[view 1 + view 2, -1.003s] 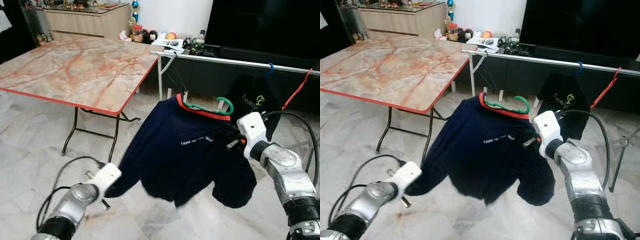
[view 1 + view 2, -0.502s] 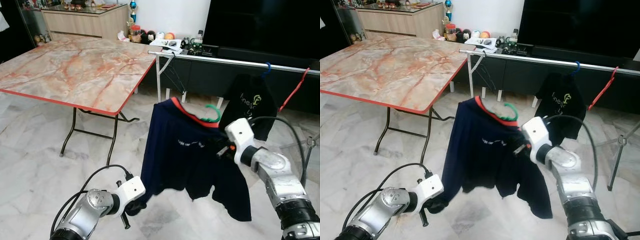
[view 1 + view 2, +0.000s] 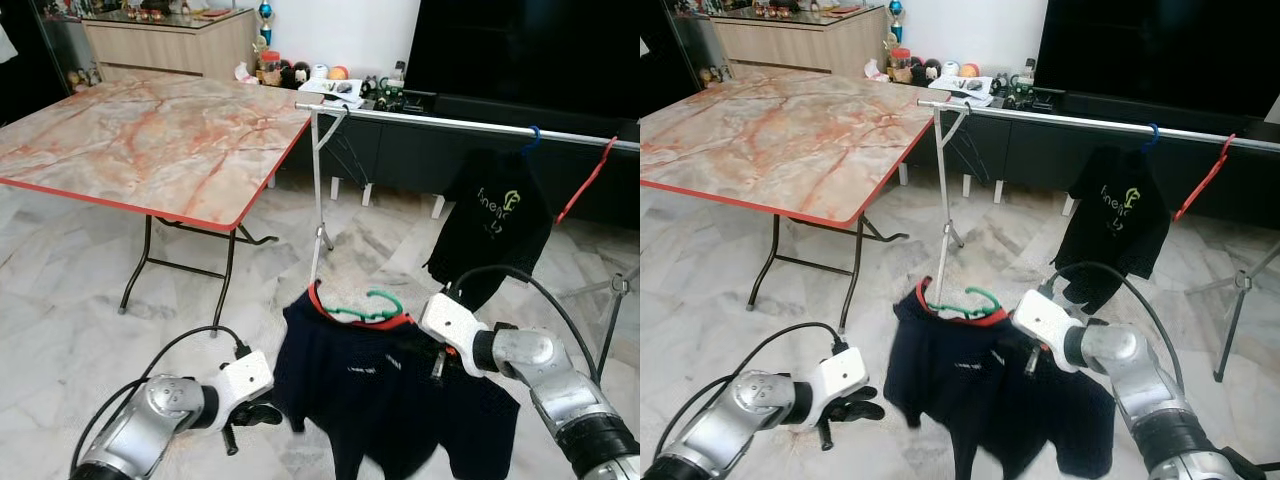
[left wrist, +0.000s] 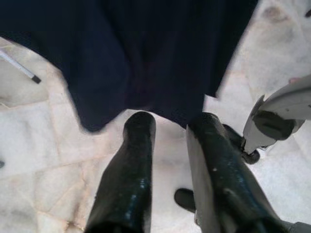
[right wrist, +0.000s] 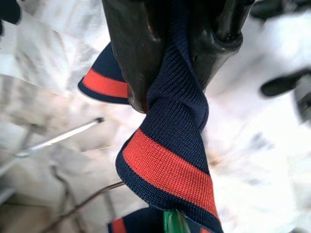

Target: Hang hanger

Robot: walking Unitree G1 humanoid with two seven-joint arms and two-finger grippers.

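Knitted navy shirt (image 3: pixel 400 400) on green hanger (image 3: pixel 362 306); right gripper (image 5: pixel 180 73) pinching red-striped collar; left gripper (image 4: pixel 167 145) released, empty.

Navy shirt (image 3: pixel 390 390) on green hanger (image 3: pixel 362 309) now lower, left pincer (image 3: pixel 262 413) off it.

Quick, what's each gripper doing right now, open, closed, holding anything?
Left gripper: open, holding nothing, just below the navy polo shirt.
Right gripper: closed on the shirt's red-striped collar.

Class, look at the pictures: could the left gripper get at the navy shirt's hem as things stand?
Probably yes. The left gripper is open, its fingers pointing at the lower edge of the navy shirt, with only bare floor between them. The right gripper is shut on the collar.
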